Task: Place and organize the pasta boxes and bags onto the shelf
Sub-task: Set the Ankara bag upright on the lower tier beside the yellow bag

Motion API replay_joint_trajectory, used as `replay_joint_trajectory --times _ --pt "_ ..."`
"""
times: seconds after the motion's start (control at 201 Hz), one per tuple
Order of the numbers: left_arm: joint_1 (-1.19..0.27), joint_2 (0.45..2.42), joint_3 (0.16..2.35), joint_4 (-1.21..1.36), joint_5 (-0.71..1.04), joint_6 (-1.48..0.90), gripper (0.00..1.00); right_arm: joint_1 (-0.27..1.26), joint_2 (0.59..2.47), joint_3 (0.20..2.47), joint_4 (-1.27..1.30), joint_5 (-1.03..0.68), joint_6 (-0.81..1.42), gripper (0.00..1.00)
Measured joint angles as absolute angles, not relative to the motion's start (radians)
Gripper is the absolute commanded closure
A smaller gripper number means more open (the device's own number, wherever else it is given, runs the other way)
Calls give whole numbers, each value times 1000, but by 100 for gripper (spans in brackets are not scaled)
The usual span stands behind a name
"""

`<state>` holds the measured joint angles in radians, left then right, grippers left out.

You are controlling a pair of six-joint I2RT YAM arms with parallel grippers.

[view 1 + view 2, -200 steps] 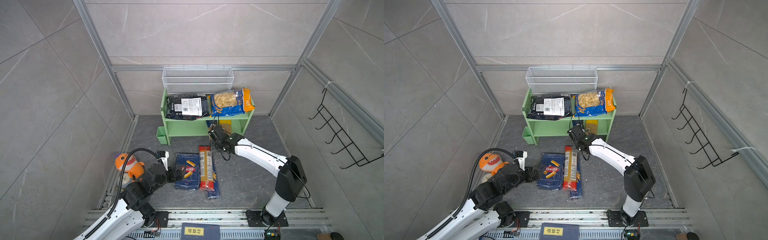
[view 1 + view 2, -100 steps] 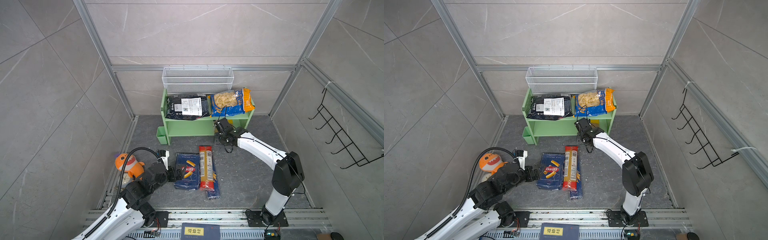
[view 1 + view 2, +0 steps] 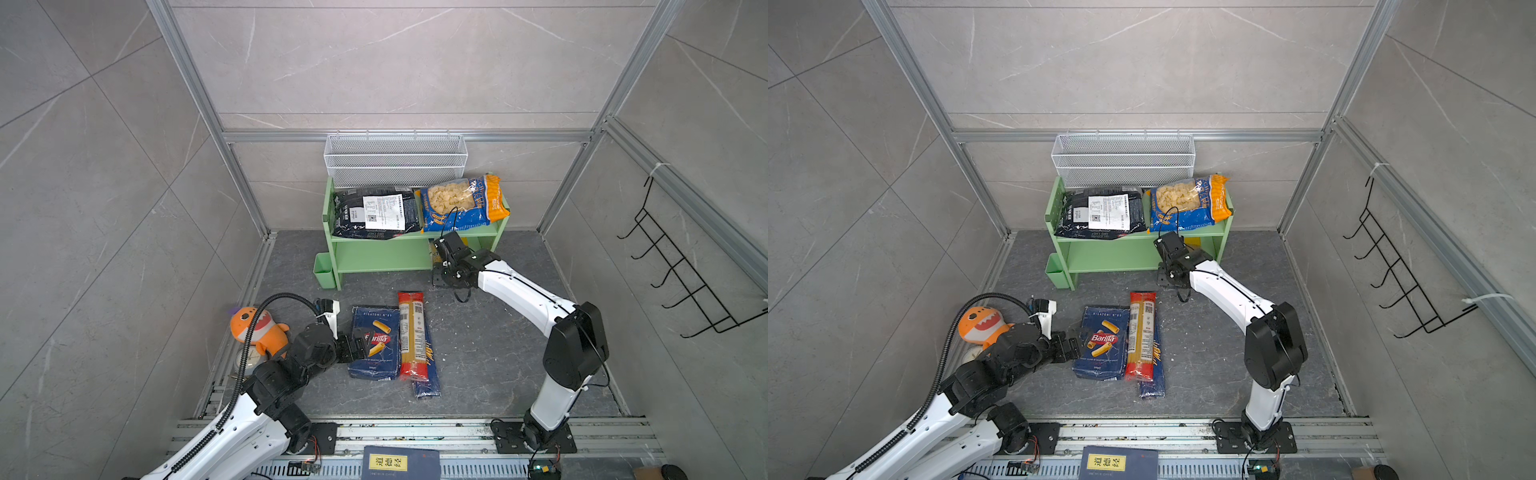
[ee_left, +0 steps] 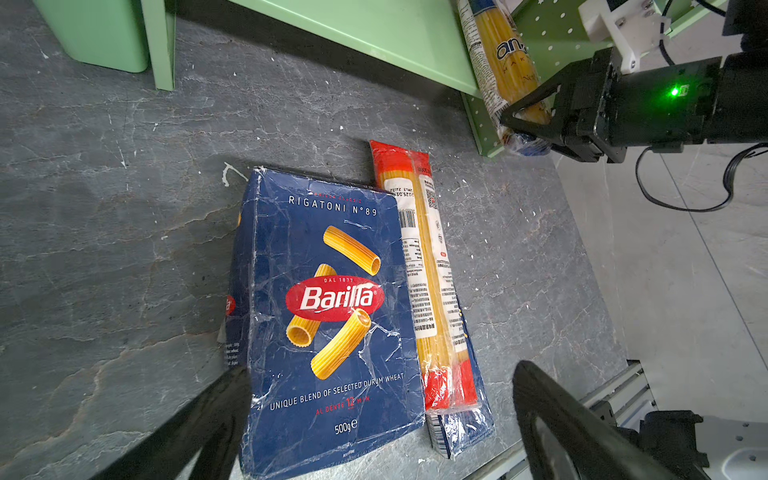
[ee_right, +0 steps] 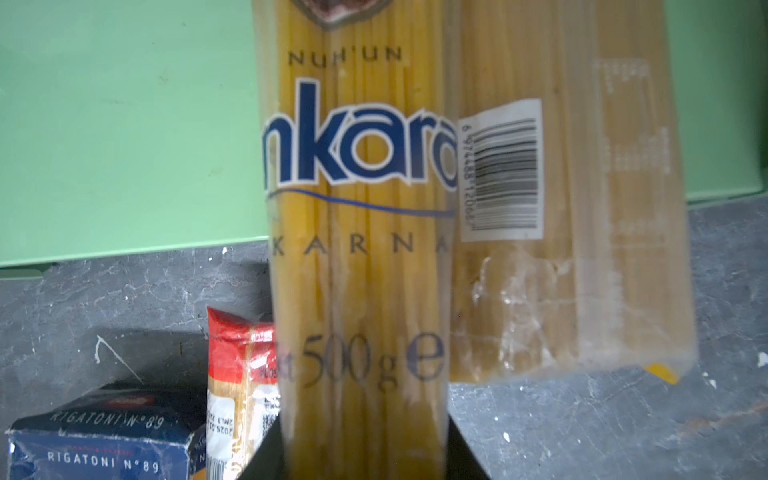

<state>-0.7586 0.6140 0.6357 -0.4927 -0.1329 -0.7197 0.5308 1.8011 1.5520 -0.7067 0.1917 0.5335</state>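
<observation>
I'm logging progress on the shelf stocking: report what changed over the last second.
The right gripper, still shut on the clear spaghetti pack, moved toward the shelf, sliding the pack deeper into the lower tier's right end. Nothing was let go. The left gripper stayed, jaws open, over the rigatoni box; the red spaghetti pack, the black bag and the shell bag did not move.

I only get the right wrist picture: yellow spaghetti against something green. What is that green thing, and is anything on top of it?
Observer: A shelf with two tiers; a black bag and a shell pasta bag lie side by side on the top one.
Operator: What's the other arm doing?
Observer: The left hand is open at the rigatoni box's edge, gripping nothing.
</observation>
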Motion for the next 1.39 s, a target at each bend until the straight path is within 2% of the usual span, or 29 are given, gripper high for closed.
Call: replay_joint_trajectory --times 0.866,0.981,1.081,1.18,1.27,1.394 --pt "-757 575 636 -494 -149 -720 0 517 1790 1509 -587 141 530 96" --pt "-757 575 636 -494 -149 -720 0 517 1790 1509 -586 141 530 84" --pt "-757 574 636 -494 -152 -721 0 517 1790 1509 -586 141 530 65" --pt "-757 572 636 -495 -154 -721 0 518 1794 1510 -587 142 528 51" --pt "-757 568 636 -495 -155 -721 0 518 1794 1511 -587 141 522 43" --pt "-757 554 636 -501 -155 -723 0 521 1794 1513 -586 141 523 38"
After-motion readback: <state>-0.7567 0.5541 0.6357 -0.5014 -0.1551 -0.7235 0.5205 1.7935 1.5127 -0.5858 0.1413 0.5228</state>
